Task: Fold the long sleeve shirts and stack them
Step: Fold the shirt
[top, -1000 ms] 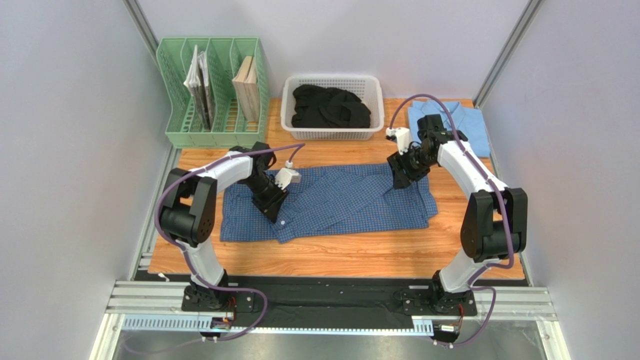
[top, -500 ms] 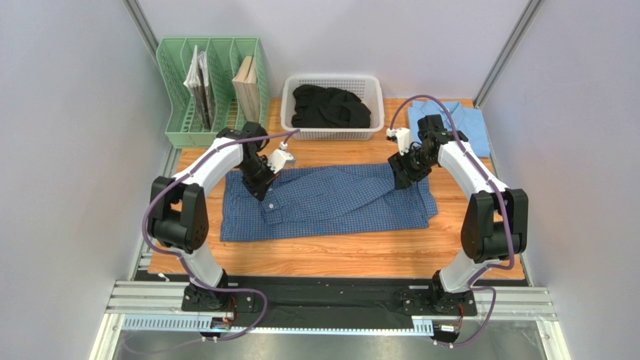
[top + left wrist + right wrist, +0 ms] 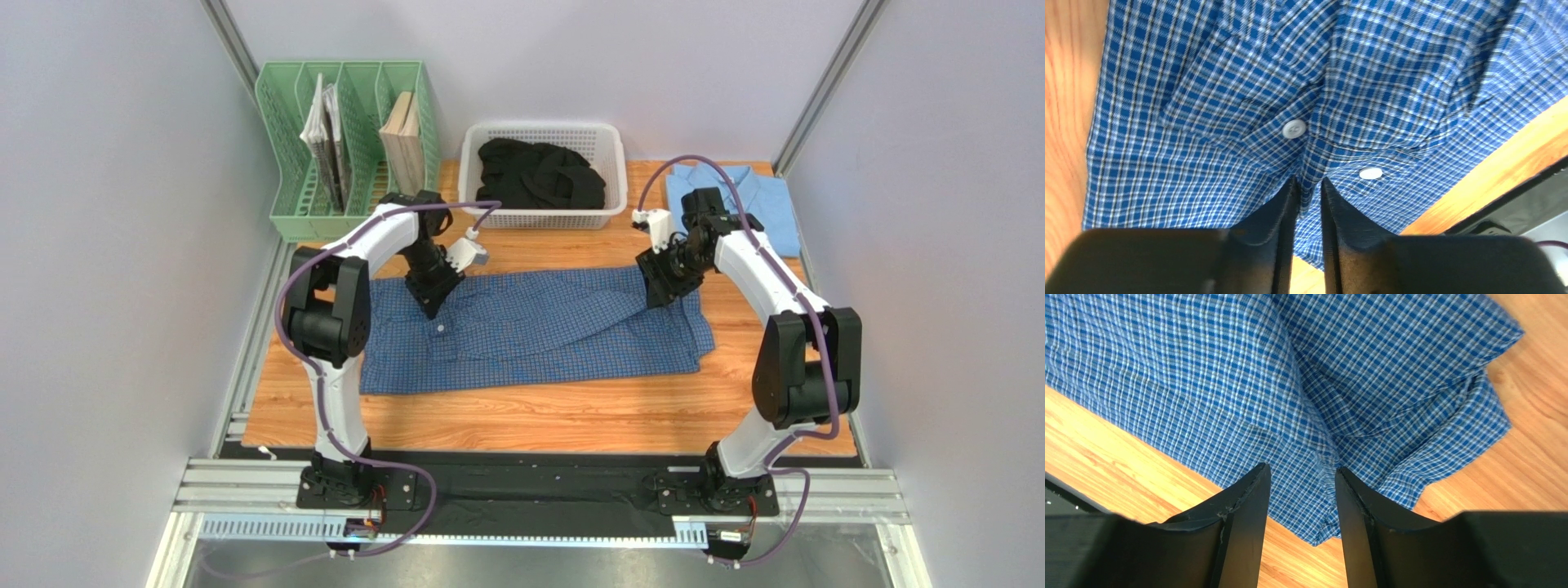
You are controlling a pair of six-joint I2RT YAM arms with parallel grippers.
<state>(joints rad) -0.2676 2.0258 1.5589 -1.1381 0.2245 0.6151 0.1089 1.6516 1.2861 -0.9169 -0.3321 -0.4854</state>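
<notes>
- The dark blue shirt point(image 3: 540, 331) lies spread on the worktop point(image 3: 552, 410), in front of the white basket point(image 3: 546, 222).
- The light blue shirt point(image 3: 767, 196) lies right of the basket.
- The left end effector point(image 3: 1308, 182), front-left of the basket, is clamped on the dark blue shirt beside its buttons.
- The right end effector point(image 3: 1301, 468), front-right of the basket, has its fingers apart over the cloth.

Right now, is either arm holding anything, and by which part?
The left end effector pinches the dark blue checked shirt by a fold beside its white buttons. The right end effector is open over it.

the checked shirt point(image 3: 540, 331) is showing fine dark blue and white, with white buttons point(image 3: 1293, 128); the plain shirt point(image 3: 770, 196) is showing light blue; the table point(image 3: 552, 410) is showing orange wood grain.
</notes>
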